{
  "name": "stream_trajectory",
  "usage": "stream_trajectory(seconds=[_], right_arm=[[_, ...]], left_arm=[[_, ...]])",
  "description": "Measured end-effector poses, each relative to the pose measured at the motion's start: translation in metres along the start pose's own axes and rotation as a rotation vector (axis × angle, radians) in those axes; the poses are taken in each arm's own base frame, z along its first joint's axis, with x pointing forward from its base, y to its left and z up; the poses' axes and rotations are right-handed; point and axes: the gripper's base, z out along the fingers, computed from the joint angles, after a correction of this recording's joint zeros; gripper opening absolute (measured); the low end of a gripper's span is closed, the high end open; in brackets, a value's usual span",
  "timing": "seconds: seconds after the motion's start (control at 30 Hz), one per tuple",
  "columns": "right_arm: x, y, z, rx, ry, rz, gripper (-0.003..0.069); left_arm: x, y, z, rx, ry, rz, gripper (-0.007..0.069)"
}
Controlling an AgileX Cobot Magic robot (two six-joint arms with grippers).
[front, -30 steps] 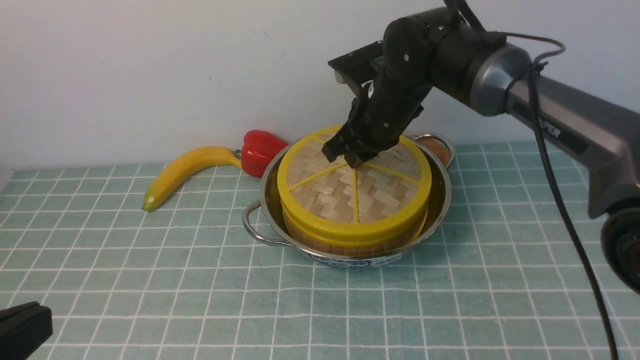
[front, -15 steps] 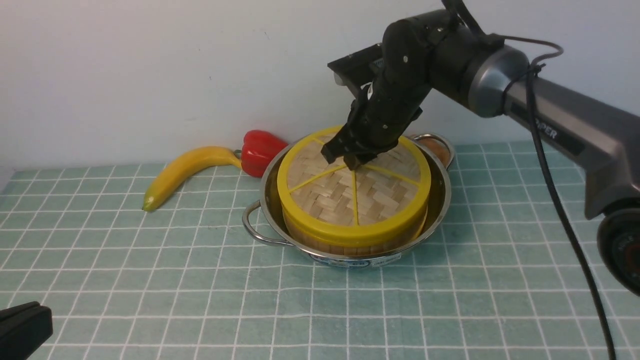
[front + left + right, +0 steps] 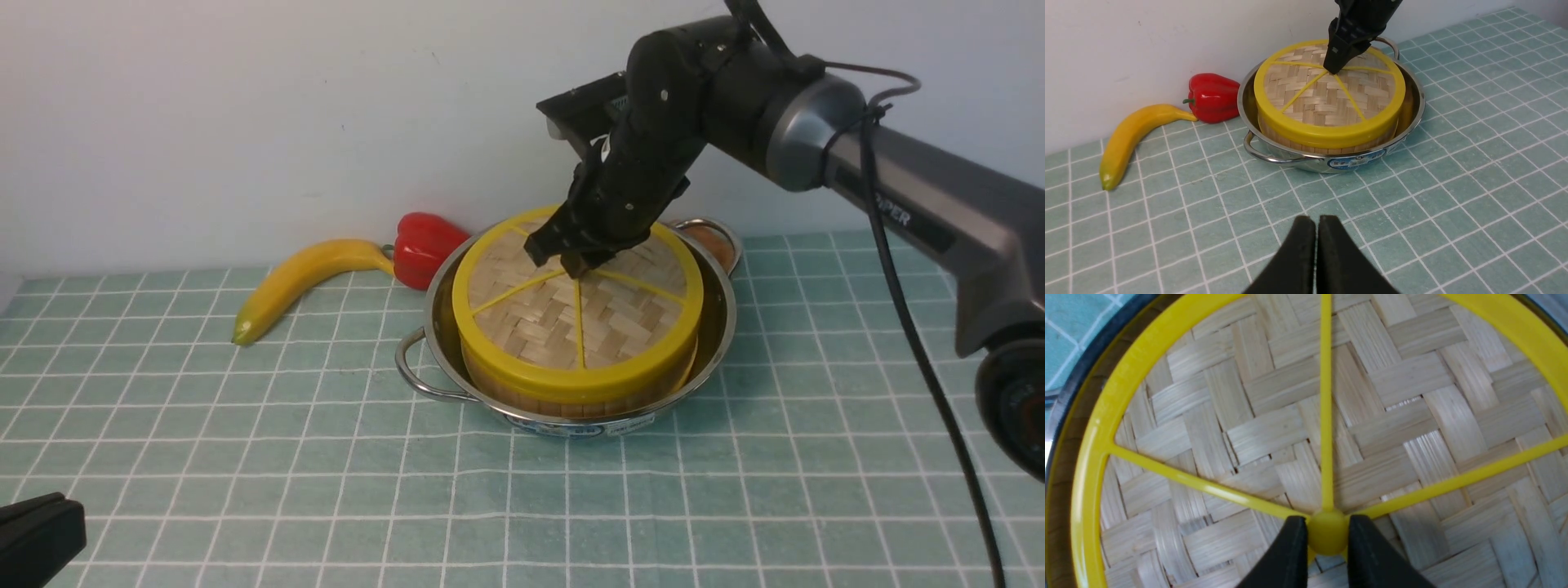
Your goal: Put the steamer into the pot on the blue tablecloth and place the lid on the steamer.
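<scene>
Lid (image 3: pixel 578 306) placement appears complete: the woven disc sits level on the steamer (image 3: pixel 571 390), its yellow rim lined up with the basket wall all round as far as the front and left wrist views show. The steamer stands inside the pot (image 3: pixel 718 327), with a narrow gap to the steel wall on each visible side. The pot rests on the blue tablecloth (image 3: pixel 326 457), near the back wall.

Status, as a judgement from these views:
- Steamer in pot: done.
- Lid on steamer: seated, not yet released.
- Remaining: open the jaws, lift the arm clear without dragging the lid off centre.

Position relative to the end effector: the right gripper (image 3: pixel 1327 539) stands directly above the lid centre, pointing down. In the right wrist view its two black fingers (image 3: pixel 1286 555) sit on either side of the yellow hub (image 3: pixel 1327 537), touching it, so the jaws are clamped on the lid at the hub where the spokes meet. No lift of the lid off the basket is visible.

The left gripper (image 3: pixel 1316 245) is well apart from the pot, high over bare cloth on the near side, with its fingers pressed together and holding nothing.

Bystanders: a banana (image 3: pixel 302 282) and a red pepper (image 3: pixel 424 245) lie beside the pot towards the wall, clear of the work.
</scene>
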Motion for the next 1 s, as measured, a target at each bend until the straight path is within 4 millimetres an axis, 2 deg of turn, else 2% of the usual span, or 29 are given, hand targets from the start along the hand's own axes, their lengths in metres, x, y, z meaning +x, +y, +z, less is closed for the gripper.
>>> stream_trajectory(seconds=[0.13, 0.2, 0.23, 0.27, 0.33, 0.47, 0.57, 0.67, 0.73, 0.83, 0.9, 0.97, 1.0], right_arm=[[-0.001, 0.002, -0.004, -0.016, -0.006, 0.008, 0.0253], [-0.004, 0.004, -0.014, -0.028, -0.032, 0.012, 0.0355], [-0.004, 0.004, -0.015, -0.029, -0.035, 0.012, 0.0363], [-0.007, 0.005, -0.025, -0.032, -0.058, 0.012, 0.0421], [-0.012, 0.007, -0.049, -0.039, -0.099, 0.009, 0.0477], [-0.018, 0.013, -0.115, -0.049, -0.198, -0.01, 0.055], [-0.016, 0.017, -0.187, -0.039, -0.331, -0.03, 0.0568], [-0.003, 0.018, -0.256, 0.007, -0.461, -0.053, 0.0567], [0.012, 0.017, -0.301, 0.043, -0.543, -0.058, 0.0557], [0.05, 0.016, -0.366, 0.086, -0.653, -0.044, 0.0521], [0.067, 0.016, -0.384, 0.094, -0.675, -0.037, 0.0496], [0.109, 0.016, -0.415, 0.095, -0.709, -0.026, 0.044], [0.112, 0.016, -0.415, 0.095, -0.709, -0.026, 0.0435]], left_arm=[[0.0, 0.0, 0.0, 0.0, 0.0, 0.0, 0.0002], [0.0, 0.0, 0.0, 0.0, 0.0, 0.0, 0.0002], [0.0, 0.0, 0.0, 0.0, 0.0, 0.0, 0.0002], [0.0, 0.0, 0.0, 0.0, 0.0, 0.0, 0.0002], [0.0, 0.0, 0.0, 0.0, 0.0, 0.0, 0.0002], [0.0, 0.0, 0.0, -0.001, -0.003, 0.004, 0.0002], [-0.004, 0.001, 0.0, -0.012, -0.046, 0.032, 0.0002], [-0.01, 0.003, -0.001, -0.042, -0.105, 0.078, 0.0002], [-0.014, 0.006, -0.001, -0.079, -0.151, 0.124, 0.0002], [-0.019, 0.011, -0.002, -0.138, -0.195, 0.186, 0.0002], [-0.02, 0.013, 0.0, -0.159, -0.193, 0.21, 0.0002], [-0.022, 0.016, 0.006, -0.175, -0.171, 0.229, 0.0004], [-0.022, 0.016, 0.007, -0.175, -0.168, 0.229, 0.0006]])
